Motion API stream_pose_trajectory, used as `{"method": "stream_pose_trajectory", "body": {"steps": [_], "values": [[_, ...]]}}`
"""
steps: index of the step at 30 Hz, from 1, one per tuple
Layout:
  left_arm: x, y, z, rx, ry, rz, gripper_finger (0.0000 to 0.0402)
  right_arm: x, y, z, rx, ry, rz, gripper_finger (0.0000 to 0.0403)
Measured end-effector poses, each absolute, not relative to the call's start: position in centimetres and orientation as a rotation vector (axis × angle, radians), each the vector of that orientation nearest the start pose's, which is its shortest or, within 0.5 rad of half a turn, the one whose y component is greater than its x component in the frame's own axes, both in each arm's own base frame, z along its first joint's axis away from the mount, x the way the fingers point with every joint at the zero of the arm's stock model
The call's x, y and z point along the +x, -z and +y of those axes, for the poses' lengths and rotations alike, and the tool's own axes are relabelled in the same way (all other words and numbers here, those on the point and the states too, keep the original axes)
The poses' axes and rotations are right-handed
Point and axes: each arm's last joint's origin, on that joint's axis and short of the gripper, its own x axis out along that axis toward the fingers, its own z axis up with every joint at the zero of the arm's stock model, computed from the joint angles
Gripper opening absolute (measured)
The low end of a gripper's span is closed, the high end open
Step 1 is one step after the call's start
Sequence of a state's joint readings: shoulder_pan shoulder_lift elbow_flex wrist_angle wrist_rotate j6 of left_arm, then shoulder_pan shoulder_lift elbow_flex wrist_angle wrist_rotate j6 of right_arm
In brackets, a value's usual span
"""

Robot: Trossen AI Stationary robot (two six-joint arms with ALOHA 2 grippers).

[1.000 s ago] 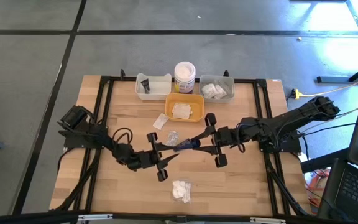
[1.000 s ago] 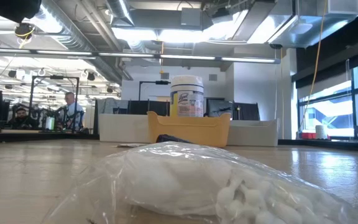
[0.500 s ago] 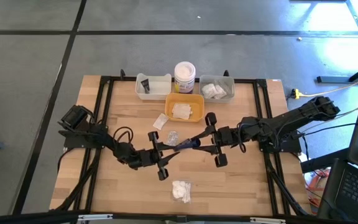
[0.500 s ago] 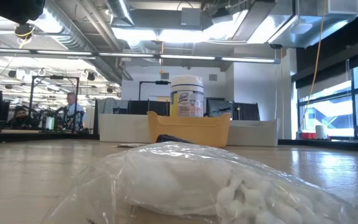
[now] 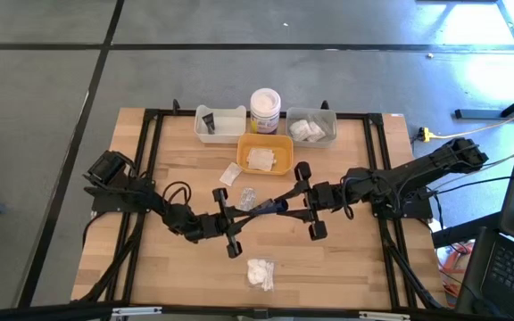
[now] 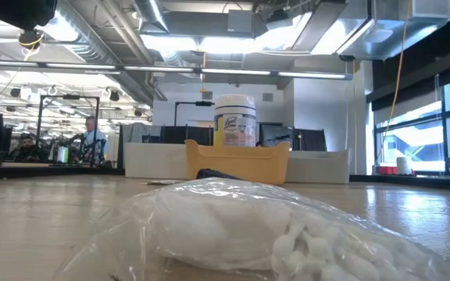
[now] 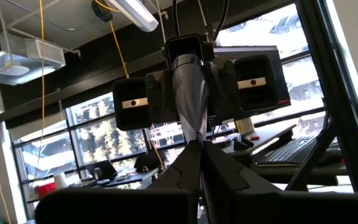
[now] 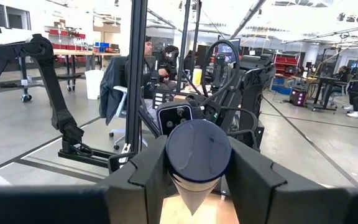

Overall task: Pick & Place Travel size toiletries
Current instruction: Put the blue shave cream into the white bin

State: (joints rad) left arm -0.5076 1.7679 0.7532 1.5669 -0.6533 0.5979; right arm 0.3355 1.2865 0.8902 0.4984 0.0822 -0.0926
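Observation:
A small dark tube (image 5: 269,207) is held between my two grippers over the table's middle. My left gripper (image 5: 253,213) is shut on its narrow flat end, and my right gripper (image 5: 286,201) is part open around its wide round end. A clear-wrapped bag of white fluffy pieces (image 5: 260,273) lies near the front edge and fills the low view (image 6: 272,226). A small clear wrap (image 5: 247,195) and a beige sachet (image 5: 230,174) lie on the wood just beyond the tube. My left gripper pinches the tube's flat crimped end (image 7: 196,151) between its two fingers. It comes level from the table's left, with the fingers along the tube. My right gripper pinches the tube's round cap end (image 8: 198,151) between its two fingers, coming level from the table's right. The tube spans the gap between the two grippers.
At the back stand a white tray (image 5: 230,133) with a black tube (image 5: 209,121), a white jar with a yellow label (image 5: 265,110) and a grey tray (image 5: 327,138) with white pieces. A yellow tray (image 5: 279,164) holding a sachet sits in front of the jar.

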Motion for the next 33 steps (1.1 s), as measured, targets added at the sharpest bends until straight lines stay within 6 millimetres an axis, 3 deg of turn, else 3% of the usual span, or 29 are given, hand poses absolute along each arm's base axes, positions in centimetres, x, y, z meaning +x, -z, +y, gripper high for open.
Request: {"method": "stream_pose_trajectory", "body": {"steps": [6, 13, 21, 26, 33], "values": [[29.6, -23.3, -14.5, 0.291, -0.280, -0.395, 0.0004, 27.6, -32.7, 9.3, -0.029, -0.247, -0.106, 0.0147], [28.8, -24.3, -14.8, 0.334, -0.336, -0.381, 0.0004, 27.6, -32.4, 9.3, -0.004, -0.238, -0.066, 0.0230], [27.2, -26.4, -14.8, 0.406, -0.483, -0.319, 0.0003, 27.5, -30.3, 9.3, 0.094, -0.236, 0.160, 0.0291], [26.0, -28.5, -14.1, 0.426, -0.577, -0.289, 0.0003, 27.1, -28.5, 9.0, 0.135, -0.155, 0.359, 0.0290], [24.1, -31.7, -12.0, 0.445, -0.692, -0.207, 0.0003, 25.9, -26.1, 8.5, 0.171, -0.033, 0.624, 0.0252]]}}
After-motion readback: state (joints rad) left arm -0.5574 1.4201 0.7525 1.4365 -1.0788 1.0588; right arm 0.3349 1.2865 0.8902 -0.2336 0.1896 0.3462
